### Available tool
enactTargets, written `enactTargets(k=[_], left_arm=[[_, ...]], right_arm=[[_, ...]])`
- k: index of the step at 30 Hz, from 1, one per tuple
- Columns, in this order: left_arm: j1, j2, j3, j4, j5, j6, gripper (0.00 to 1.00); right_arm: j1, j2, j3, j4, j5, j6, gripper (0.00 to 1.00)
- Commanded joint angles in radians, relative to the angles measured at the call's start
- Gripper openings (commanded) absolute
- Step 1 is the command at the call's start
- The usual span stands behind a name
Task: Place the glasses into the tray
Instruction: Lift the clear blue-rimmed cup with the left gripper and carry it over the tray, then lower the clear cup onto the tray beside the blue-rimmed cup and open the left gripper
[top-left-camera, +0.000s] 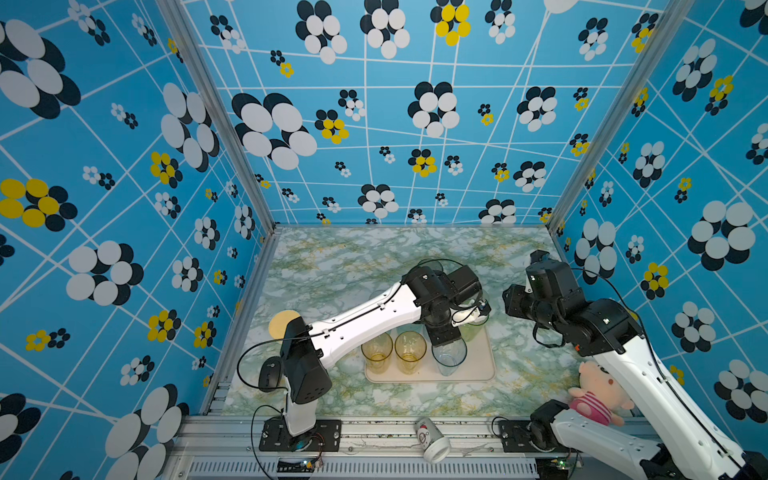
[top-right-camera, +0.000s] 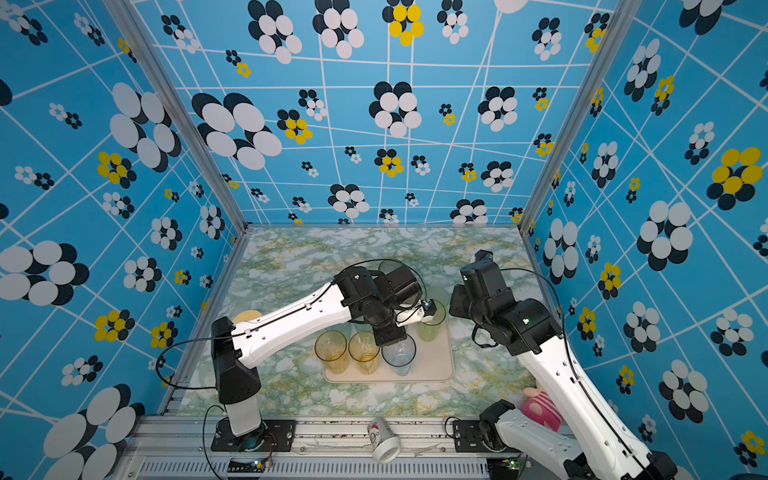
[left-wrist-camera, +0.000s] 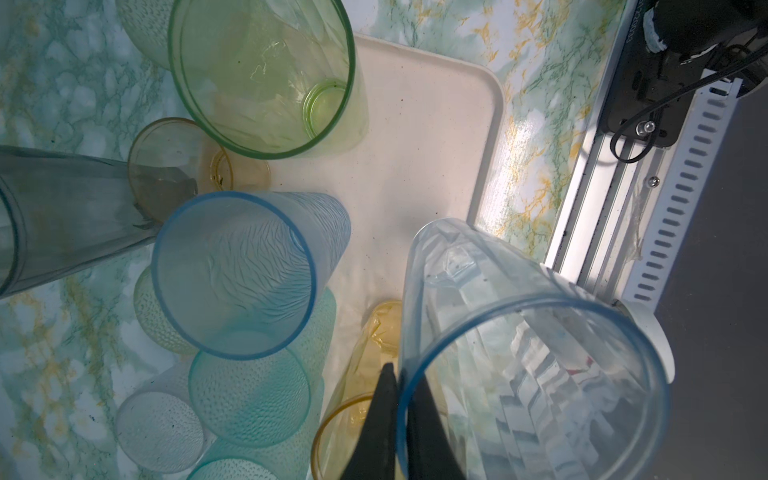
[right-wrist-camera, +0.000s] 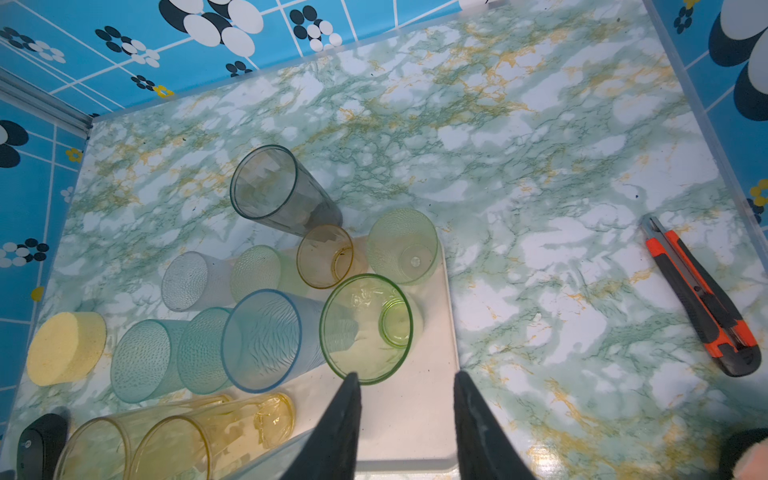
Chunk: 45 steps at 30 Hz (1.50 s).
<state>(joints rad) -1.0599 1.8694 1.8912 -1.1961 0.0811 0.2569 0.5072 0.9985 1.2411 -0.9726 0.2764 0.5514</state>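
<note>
The left tool pinches the rim of a clear glass upright just above the tray beside an amber glass, while the right tool hangs half-open and empty near the tray's edge.

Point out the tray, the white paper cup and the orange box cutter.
tray (top-left-camera: 480, 361): in a top view, bare floor near its right rim.
white paper cup (top-left-camera: 432, 441): in a top view, its side wall.
orange box cutter (right-wrist-camera: 700, 296): right wrist view, mid-handle.
</note>
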Motion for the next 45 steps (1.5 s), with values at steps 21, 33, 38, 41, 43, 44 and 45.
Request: enactTargets(k=[21,33,38,41,43,44,45], left_arm=[[0.04,0.07,-0.065,0.058,-0.014,0.021,0.05],[0.04,0.086,-0.072,0.06,-0.033,0.025,0.05],[0.041,0.094,-0.074,0.071,-0.03,0.027,0.06],[0.041,0.1,-0.071,0.077,-0.026,0.027,0.06],[0.043,0.105,-0.066,0.073,-0.027,0.027,0.06],[0.043,0.106,-0.063,0.073,-0.026,0.027,0.06],[0.043,0.105,-0.063,0.073,-0.025,0.028,0.06]], right_arm=[[-0.016,0.026,-0.027,0.015,-0.015,-0.007,0.4],[-0.019,0.032,-0.031,0.02,-0.022,-0.008,0.39],[-0.021,0.032,-0.033,0.022,-0.026,-0.01,0.4],[-0.023,0.034,-0.034,0.023,-0.029,-0.01,0.4],[-0.022,0.033,-0.034,0.022,-0.031,-0.01,0.4],[-0.022,0.033,-0.034,0.022,-0.031,-0.01,0.4],[-0.024,0.033,-0.034,0.02,-0.031,-0.011,0.39]])
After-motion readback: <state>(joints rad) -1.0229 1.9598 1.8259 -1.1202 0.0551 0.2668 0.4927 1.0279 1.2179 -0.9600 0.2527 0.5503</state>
